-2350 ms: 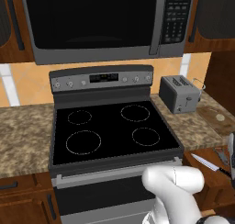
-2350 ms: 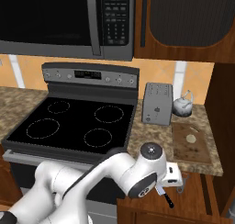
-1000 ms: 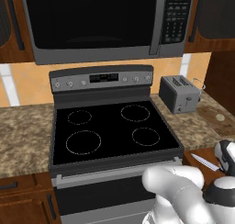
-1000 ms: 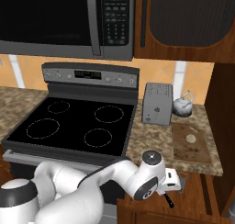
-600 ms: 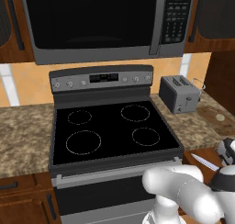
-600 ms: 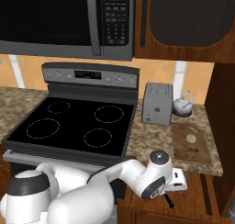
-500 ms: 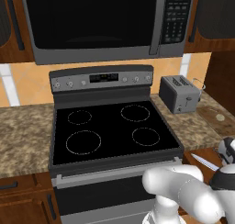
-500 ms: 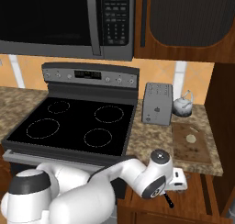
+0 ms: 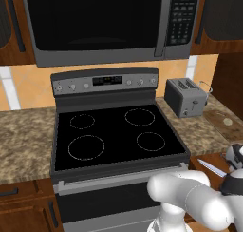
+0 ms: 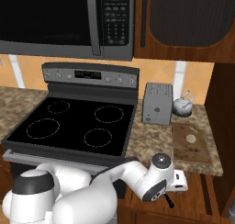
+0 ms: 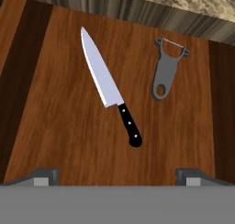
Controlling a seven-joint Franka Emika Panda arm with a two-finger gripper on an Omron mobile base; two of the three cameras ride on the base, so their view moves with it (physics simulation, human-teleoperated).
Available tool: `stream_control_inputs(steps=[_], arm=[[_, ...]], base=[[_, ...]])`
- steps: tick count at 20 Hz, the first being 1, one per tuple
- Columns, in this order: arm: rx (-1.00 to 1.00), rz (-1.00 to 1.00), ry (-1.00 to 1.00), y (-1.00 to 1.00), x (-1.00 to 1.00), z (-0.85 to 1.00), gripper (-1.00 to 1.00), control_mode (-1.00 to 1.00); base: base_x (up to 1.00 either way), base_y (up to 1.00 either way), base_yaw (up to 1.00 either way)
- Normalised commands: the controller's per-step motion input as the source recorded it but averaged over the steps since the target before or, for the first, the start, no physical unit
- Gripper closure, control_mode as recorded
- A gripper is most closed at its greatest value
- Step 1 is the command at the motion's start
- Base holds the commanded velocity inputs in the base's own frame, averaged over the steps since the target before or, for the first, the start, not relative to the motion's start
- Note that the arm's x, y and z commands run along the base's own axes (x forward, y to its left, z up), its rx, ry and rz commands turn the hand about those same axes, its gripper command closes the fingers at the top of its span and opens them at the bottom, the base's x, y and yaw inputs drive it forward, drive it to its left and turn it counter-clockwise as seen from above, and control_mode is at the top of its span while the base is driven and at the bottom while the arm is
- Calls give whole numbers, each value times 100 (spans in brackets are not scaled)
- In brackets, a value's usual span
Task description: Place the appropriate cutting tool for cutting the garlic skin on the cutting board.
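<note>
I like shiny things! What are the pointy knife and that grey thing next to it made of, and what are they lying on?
The knife looks like polished steel: its blade is pale, smooth and bright. Its handle seems to be black plastic with small pale rivets. The grey peeler looks like dull metal, flat grey all over, though it could be plastic. Both lie on a brown wooden surface with streaky grain.

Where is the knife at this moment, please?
In the hand view the knife lies flat on a brown wooden surface, left of the grey peeler and apart from it, its tip toward the speckled counter edge.
</note>
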Motion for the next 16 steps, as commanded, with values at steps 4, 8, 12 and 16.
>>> stream_control_inputs(steps=[4,8,12,16], arm=[[0,0,-1,0,0,-5,-100,-100],[0,2,3,23,1,-16,-100,-100],[0,2,0,17,7,-35,-100,-100],[0,2,0,1,1,-26,-100,-100]], base=[[0,0,0],[0,0,0],[0,0,0],[0,0,0]])
